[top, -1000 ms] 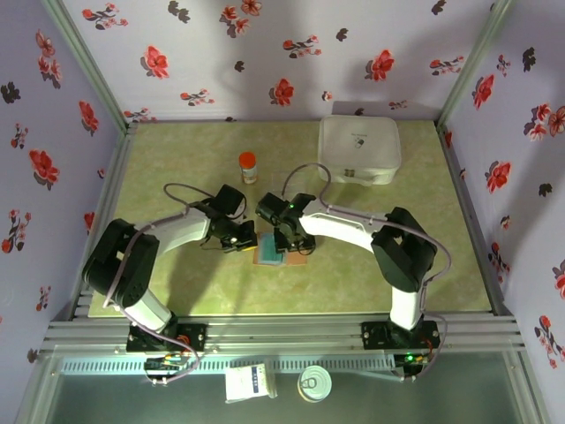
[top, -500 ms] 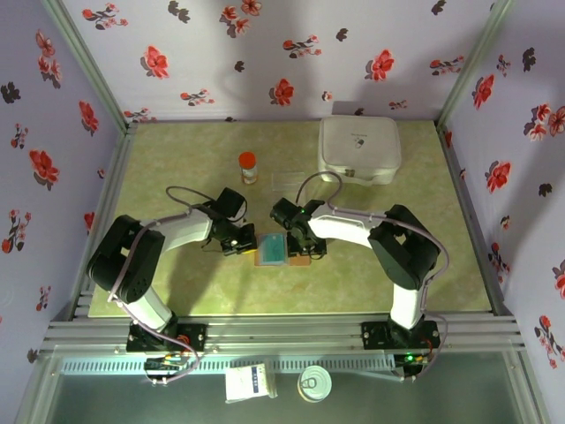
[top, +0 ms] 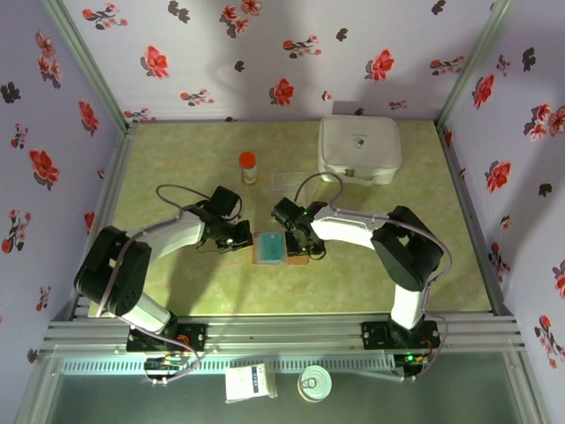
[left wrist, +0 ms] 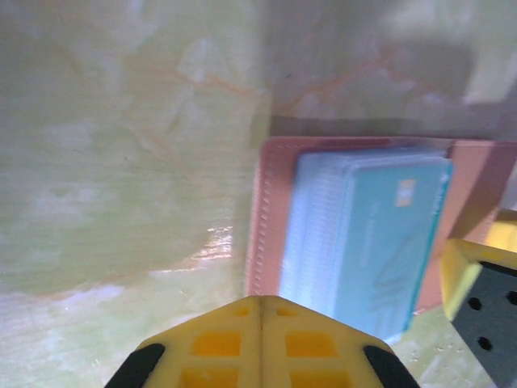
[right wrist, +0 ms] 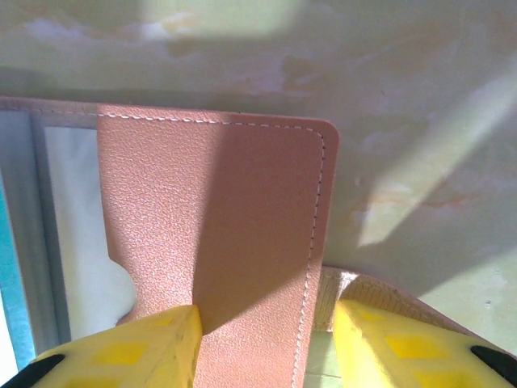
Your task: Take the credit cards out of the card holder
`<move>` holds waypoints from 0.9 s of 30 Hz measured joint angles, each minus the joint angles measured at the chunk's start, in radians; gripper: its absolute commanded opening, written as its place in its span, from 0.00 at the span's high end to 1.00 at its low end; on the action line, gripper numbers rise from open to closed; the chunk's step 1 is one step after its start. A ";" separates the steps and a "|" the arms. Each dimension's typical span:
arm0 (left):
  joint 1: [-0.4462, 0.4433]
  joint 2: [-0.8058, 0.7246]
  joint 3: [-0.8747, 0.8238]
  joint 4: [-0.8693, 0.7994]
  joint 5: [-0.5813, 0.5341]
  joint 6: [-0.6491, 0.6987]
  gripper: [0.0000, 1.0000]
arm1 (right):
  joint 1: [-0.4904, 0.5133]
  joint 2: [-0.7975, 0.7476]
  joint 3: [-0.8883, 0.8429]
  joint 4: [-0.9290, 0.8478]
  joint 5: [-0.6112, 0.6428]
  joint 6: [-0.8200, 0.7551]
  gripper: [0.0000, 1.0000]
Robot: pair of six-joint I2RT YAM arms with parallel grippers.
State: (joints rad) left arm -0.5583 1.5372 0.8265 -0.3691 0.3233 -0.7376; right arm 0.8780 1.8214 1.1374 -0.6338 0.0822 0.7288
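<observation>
Tan grained leather card holder [right wrist: 210, 210], white stitching; teal credit cards [left wrist: 380, 234] atop; left tool [left wrist: 260, 303] clenched, right tool [right wrist: 262, 319] parted astride holder.

I see the card holder [top: 281, 249] between my left gripper [left wrist: 260, 305] and right gripper [right wrist: 265, 327]. The credit cards [left wrist: 376, 234] lie on it ahead of the left fingers [left wrist: 214, 343], and its flap lies between the right fingers [right wrist: 396, 343].

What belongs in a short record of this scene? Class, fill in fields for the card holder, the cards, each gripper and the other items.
card holder: brown, lying open on the table
credit cards: teal one on top, resting on the holder
left gripper: shut, beside the holder's edge, holding nothing
right gripper: open, fingers either side of the holder's flap
other items: white case, orange-capped bottle, both farther back
</observation>
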 measured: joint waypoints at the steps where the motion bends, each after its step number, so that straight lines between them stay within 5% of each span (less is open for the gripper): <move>1: 0.000 -0.008 0.002 0.000 -0.001 -0.005 0.92 | 0.002 -0.006 0.000 0.002 0.000 0.000 0.51; 12: -0.045 -0.005 0.044 -0.005 -0.001 -0.025 0.99 | 0.006 -0.199 0.000 0.050 -0.048 -0.012 0.55; 27: -0.072 0.109 0.064 0.024 -0.006 -0.026 1.00 | -0.034 -0.088 -0.097 0.375 -0.328 0.039 0.73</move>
State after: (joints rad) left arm -0.6304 1.6466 0.8902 -0.3447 0.3176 -0.7639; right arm 0.8436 1.7332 1.0401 -0.2588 -0.2455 0.7673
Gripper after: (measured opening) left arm 0.042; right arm 0.275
